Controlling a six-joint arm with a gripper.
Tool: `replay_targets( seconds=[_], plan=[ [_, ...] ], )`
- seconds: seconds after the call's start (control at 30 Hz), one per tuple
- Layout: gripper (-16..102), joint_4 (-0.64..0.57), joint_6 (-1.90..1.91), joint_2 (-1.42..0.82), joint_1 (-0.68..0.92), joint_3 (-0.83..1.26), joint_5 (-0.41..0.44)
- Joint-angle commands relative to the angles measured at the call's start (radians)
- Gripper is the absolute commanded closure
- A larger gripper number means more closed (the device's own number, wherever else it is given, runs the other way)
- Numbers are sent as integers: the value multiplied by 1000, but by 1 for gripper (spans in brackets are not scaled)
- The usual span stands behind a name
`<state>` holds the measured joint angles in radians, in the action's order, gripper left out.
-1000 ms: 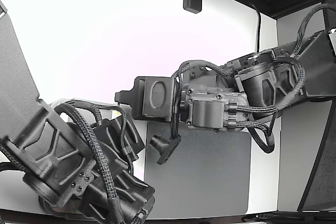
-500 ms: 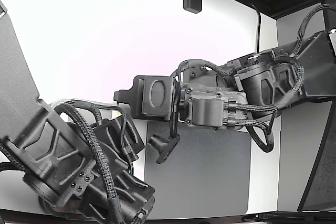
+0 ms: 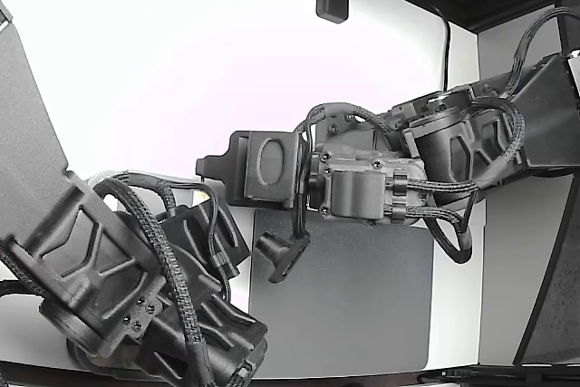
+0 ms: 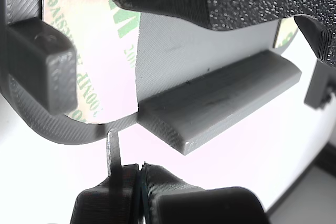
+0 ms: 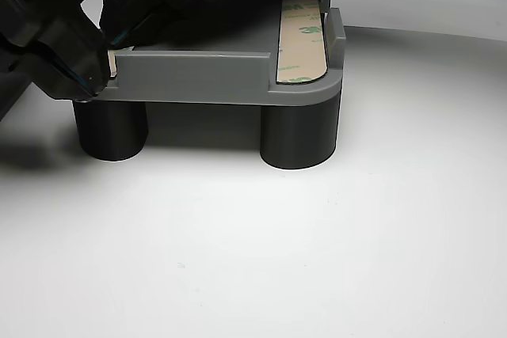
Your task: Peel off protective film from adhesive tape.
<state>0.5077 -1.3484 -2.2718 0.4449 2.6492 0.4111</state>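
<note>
Pincer (image 4: 140, 174): jaws pressed together with nothing seen between them, near the edge of the grey fixture (image 5: 198, 77). Tape strip (image 5: 303, 41) lies flat along the fixture's end, long axis running away from the other-view camera; liner is cream with green print, "3M" legible. Fixture stands on round legs (image 5: 299, 134) on the white table (image 5: 317, 251).

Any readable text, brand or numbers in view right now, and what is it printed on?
"3M": green print on the tape liner lying in the grey fixture, other view.
"200MP": green print on the same liner, wrist view; read with some doubt, cut off at the edge.
Other green lettering on that liner in both views: too blurred or cropped to read.
Exterior view: no text.
</note>
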Motion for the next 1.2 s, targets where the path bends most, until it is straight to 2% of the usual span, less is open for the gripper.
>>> replay_targets(
  seconds=[0.0,1.17],
  plan=[
    [97,-6,2,-14,-9,-31,0],
    [97,-6,15,-9,0,-32,3]
  ],
)
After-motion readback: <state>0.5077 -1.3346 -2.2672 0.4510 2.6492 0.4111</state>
